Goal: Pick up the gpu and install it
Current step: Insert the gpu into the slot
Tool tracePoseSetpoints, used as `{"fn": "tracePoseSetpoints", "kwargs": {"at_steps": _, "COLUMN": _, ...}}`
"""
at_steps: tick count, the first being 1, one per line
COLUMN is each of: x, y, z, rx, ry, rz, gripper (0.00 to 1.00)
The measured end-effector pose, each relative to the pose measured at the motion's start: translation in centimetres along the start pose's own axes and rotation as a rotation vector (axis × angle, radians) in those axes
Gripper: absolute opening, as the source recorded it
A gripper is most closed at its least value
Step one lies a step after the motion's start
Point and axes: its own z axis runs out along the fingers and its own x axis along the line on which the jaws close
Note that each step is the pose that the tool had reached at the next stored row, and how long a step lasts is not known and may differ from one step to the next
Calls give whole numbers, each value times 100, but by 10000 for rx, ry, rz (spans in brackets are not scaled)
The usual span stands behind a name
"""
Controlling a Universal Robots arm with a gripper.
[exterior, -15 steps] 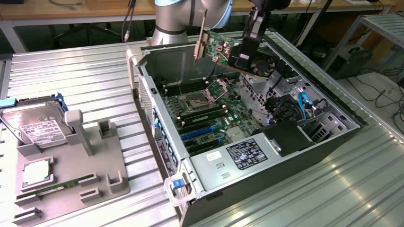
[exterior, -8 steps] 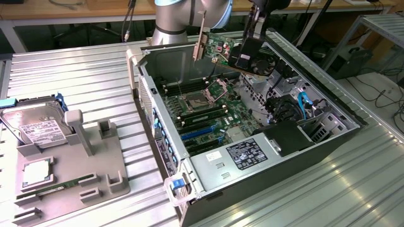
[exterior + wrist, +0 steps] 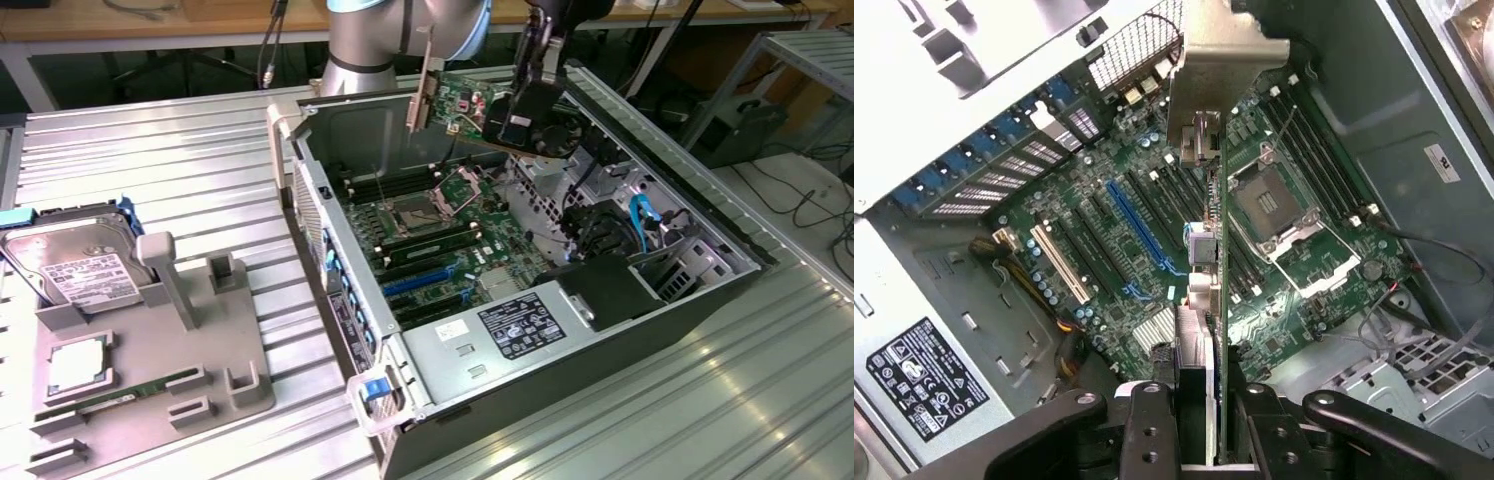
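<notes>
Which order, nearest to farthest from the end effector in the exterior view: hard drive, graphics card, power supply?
1. Graphics card, held by the end effector.
2. Power supply, inside the case.
3. Hard drive, exterior view's left, on the tray.

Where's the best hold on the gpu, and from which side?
Upper long edge, pads on the two flat faces, from above. The gpu hangs on edge over the open case, so its lower edge is free. The gripper grips it so.
</notes>
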Motion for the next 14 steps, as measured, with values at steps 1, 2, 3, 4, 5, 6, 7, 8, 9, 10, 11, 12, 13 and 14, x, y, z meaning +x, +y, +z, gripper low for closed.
{"fn": "tracePoseSetpoints", "kwargs": {"at_steps": 1, "x": 0, "y": 0, "z": 0, "rx": -3, "ry": 1, "rz": -184, "gripper": 28}}
{"fn": "tracePoseSetpoints", "kwargs": {"at_steps": 2, "x": 0, "y": 0, "z": 0, "rx": -5, "ry": 1, "rz": -283, "gripper": 28}}
{"fn": "tracePoseSetpoints", "kwargs": {"at_steps": 3, "x": 0, "y": 0, "z": 0, "rx": -7, "ry": 1, "rz": -363, "gripper": 28}}
{"fn": "tracePoseSetpoints", "kwargs": {"at_steps": 4, "x": 0, "y": 0, "z": 0, "rx": -9, "ry": 1, "rz": -481, "gripper": 28}}
{"fn": "tracePoseSetpoints", "kwargs": {"at_steps": 5, "x": 0, "y": 0, "z": 0, "rx": -10, "ry": 2, "rz": -573, "gripper": 28}}
{"fn": "tracePoseSetpoints", "kwargs": {"at_steps": 6, "x": 0, "y": 0, "z": 0, "rx": -12, "ry": 2, "rz": -665, "gripper": 28}}
{"fn": "tracePoseSetpoints", "kwargs": {"at_steps": 7, "x": 0, "y": 0, "z": 0, "rx": -13, "ry": 2, "rz": -764, "gripper": 28}}
{"fn": "tracePoseSetpoints", "kwargs": {"at_steps": 8, "x": 0, "y": 0, "z": 0, "rx": -16, "ry": 3, "rz": -893, "gripper": 28}}
{"fn": "tracePoseSetpoints", "kwargs": {"at_steps": 9, "x": 0, "y": 0, "z": 0, "rx": -17, "ry": 3, "rz": -974, "gripper": 28}}
{"fn": "tracePoseSetpoints", "kwargs": {"at_steps": 10, "x": 0, "y": 0, "z": 0, "rx": -19, "ry": 5, "rz": -1105, "gripper": 28}}
{"fn": "tracePoseSetpoints", "kwargs": {"at_steps": 11, "x": 0, "y": 0, "z": 0, "rx": -22, "ry": 5, "rz": -1224, "gripper": 28}}
{"fn": "tracePoseSetpoints", "kwargs": {"at_steps": 12, "x": 0, "y": 0, "z": 0, "rx": -23, "ry": 4, "rz": -1315, "gripper": 28}}
{"fn": "tracePoseSetpoints", "kwargs": {"at_steps": 13, "x": 0, "y": 0, "z": 0, "rx": -25, "ry": 5, "rz": -1405, "gripper": 28}}
{"fn": "tracePoseSetpoints", "kwargs": {"at_steps": 14, "x": 0, "y": 0, "z": 0, "rx": -28, "ry": 6, "rz": -1600, "gripper": 28}}
